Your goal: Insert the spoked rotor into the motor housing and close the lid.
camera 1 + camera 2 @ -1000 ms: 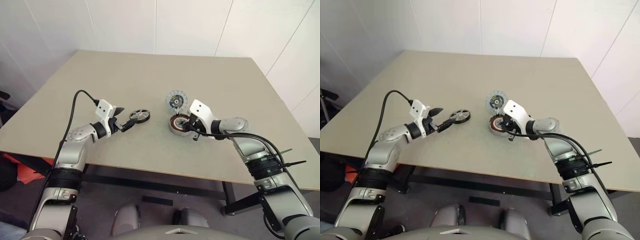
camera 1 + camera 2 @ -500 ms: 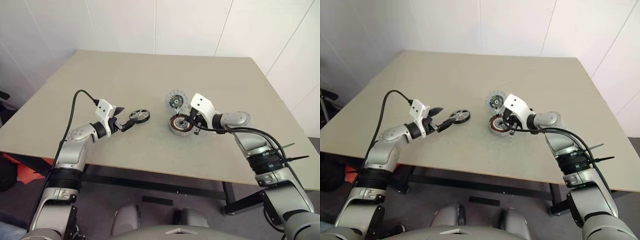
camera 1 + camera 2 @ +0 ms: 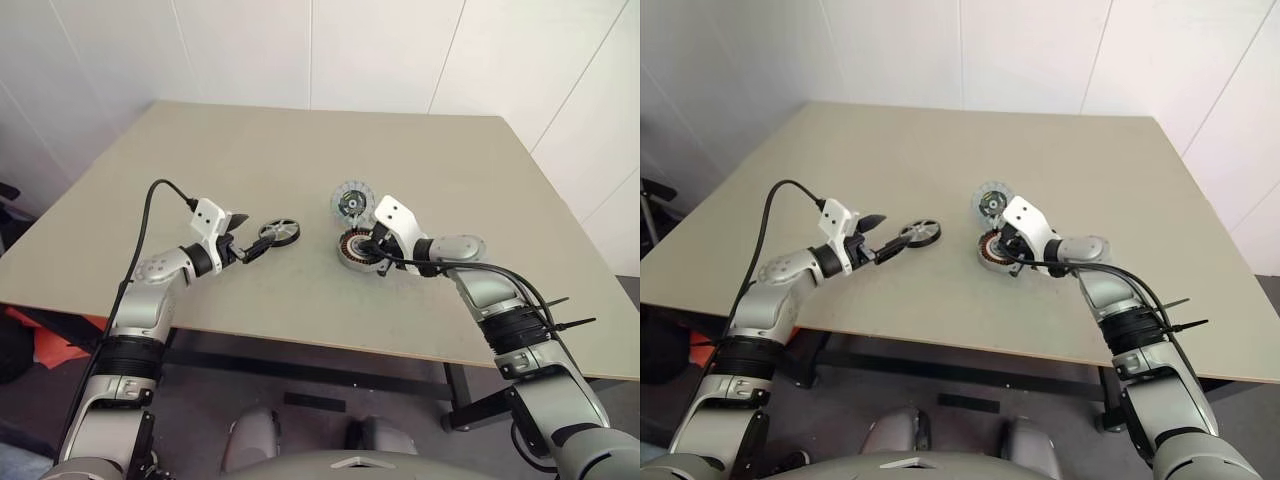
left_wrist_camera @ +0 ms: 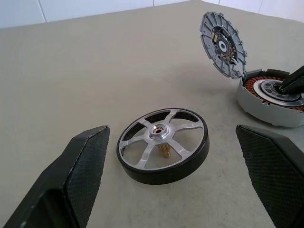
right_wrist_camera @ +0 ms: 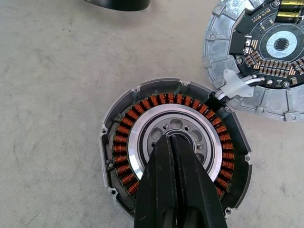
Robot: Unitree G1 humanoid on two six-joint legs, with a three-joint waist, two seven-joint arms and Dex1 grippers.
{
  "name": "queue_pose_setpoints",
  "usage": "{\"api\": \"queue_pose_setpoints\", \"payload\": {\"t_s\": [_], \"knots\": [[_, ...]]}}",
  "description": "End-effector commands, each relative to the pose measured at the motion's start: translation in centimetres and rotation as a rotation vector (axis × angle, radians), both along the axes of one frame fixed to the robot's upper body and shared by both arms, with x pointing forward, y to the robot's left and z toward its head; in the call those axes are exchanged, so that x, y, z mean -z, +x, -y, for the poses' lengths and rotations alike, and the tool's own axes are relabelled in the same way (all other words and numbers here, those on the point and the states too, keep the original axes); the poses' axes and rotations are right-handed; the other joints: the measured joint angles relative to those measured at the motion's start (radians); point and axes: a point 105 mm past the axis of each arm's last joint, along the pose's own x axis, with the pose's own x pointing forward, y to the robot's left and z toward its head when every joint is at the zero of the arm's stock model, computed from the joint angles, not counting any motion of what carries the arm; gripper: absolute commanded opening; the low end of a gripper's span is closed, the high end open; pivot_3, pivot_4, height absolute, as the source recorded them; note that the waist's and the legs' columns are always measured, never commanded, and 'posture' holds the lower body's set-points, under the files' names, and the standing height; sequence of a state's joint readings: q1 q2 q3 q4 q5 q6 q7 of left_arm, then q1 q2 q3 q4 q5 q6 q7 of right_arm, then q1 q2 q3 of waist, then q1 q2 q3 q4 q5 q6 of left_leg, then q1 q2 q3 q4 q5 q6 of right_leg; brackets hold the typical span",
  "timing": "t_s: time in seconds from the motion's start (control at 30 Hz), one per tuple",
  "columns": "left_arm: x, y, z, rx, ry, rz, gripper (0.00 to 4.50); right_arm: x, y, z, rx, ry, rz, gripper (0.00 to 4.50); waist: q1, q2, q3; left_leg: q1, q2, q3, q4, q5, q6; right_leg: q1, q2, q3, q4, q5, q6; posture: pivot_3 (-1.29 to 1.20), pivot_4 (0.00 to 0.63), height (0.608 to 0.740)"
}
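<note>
Your right gripper (image 5: 176, 142) has its fingers pressed together with nothing between them, and their tips sit in the central hub of the motor housing (image 5: 123, 137), inside the ring of copper windings. The risk is there: if you drag or lever sideways, the tips could scrape the windings or shove the housing across the table (image 3: 250, 150). The lid (image 5: 266, 52) stands tilted up just beyond the housing's far rim and appears tied to it by a short lead, so a shifted housing could pull it or tip it shut before the rotor is in.

Your left gripper (image 4: 173, 166) is spread wide and empty. The spoked rotor (image 4: 164, 151) lies flat on the table between its two fingers, close ahead, neither pad touching it. If you close off-centre, one finger will likely meet the black rim first and slide the disc away instead of clamping it.

The left arm reaches forward with its gripper nearly level and low over the table, angled toward the right. The right arm comes in from the other side, wrist pitched down, its gripper pointing down and left into the housing.
</note>
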State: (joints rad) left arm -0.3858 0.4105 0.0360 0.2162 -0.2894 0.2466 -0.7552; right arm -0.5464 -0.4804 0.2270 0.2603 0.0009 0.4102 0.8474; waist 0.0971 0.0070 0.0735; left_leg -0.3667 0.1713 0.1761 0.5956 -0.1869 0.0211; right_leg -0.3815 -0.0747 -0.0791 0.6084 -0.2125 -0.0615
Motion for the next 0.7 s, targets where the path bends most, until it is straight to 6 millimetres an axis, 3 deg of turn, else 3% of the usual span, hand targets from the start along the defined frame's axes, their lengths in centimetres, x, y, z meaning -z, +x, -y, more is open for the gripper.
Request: {"api": "queue_pose_setpoints", "payload": {"t_s": [0.03, 0.3, 0.6, 0.7], "knots": [[-1.6, 0.2, -0.1, 0.004, 0.004, 0.061, 4.5, -1.1, 0.2, 0.4, -0.004, -0.003, 0.022, 0.02, 0.0, 0.0, 0.0, 0.0, 0.0, 0.0, 0.0, 0.0, 0.0, 0.0, 0.0, 0.0, 0.0, 0.0, 0.0, 0.0, 0.0, 0.74], [-1.5, 0.2, 0.1, 0.008, -0.001, 0.057, 4.5, -4.2, 0.8, 0.3, -0.012, 0.025, 0.102, 0.02, 0.0, 0.0, 0.0, -0.001, 0.0, 0.0, 0.0, 0.0, 0.0, -0.001, 0.0, 0.0, 0.0, 0.0, 0.0, 0.0, 0.0, 0.74], [-1.4, 0.2, 0.1, 0.01, 0.0, 0.056, 4.5, -2.8, 1.4, -0.3, 0.003, 0.017, 0.078, 0.02, 0.001, 0.0, 0.0, -0.002, 0.0, 0.0, 0.0, 0.0, 0.0, -0.002, 0.0, 0.0, 0.0, 0.0, 0.0, 0.0, 0.0, 0.74], [-1.5, 0.2, -0.1, 0.003, 0.002, 0.056, 4.5, -0.8, 1.0, -0.4, 0.016, 0.012, 0.021, 0.02, 0.0, 0.0, 0.0, -0.002, 0.0, 0.0, 0.0, 0.0, 0.0, -0.002, 0.0, 0.0, 0.0, 0.0, 0.0, 0.0, 0.0, 0.74]]}}
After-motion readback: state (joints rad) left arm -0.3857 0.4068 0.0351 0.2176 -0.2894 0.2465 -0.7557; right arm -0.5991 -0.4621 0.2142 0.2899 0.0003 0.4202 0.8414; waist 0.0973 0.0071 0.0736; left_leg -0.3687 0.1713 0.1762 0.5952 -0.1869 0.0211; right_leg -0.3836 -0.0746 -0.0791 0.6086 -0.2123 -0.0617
